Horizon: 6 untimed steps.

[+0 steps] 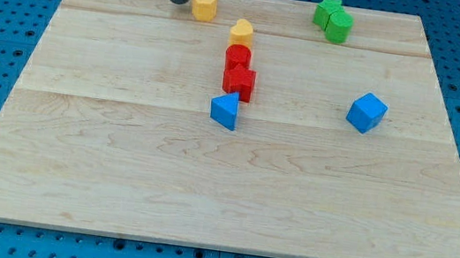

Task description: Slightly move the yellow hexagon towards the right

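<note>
- Your dark rod's tip (pixel 178 1) sits at the pale wooden board's (pixel 117 176) top edge, holding nothing; it only pushes.
- Yellow hexagonal block (pixel 204 4) lies just right of the tip, seemingly touching, lined up for a rightward nudge.
- Yellow heart-like block (pixel 242 32) lies further right, lower.

Tool (pixel 178 1) just left of hexagon (pixel 204 5) — near board's (pixel 117 176) top.

We see bright, even light from overhead on the wooden board (pixel 224 173). Shadows under the blocks are short and soft. Focus is fairly sharp throughout, without glare.
</note>
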Each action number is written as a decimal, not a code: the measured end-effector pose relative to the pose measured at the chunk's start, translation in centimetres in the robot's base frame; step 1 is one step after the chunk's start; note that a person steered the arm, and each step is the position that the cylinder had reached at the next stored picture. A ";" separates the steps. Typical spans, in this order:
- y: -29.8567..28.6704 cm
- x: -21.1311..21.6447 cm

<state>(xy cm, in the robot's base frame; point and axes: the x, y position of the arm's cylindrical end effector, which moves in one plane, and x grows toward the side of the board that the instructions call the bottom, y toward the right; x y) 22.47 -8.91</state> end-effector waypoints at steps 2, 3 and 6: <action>7.3 0.1; 4.9 0.1; 1.5 12.5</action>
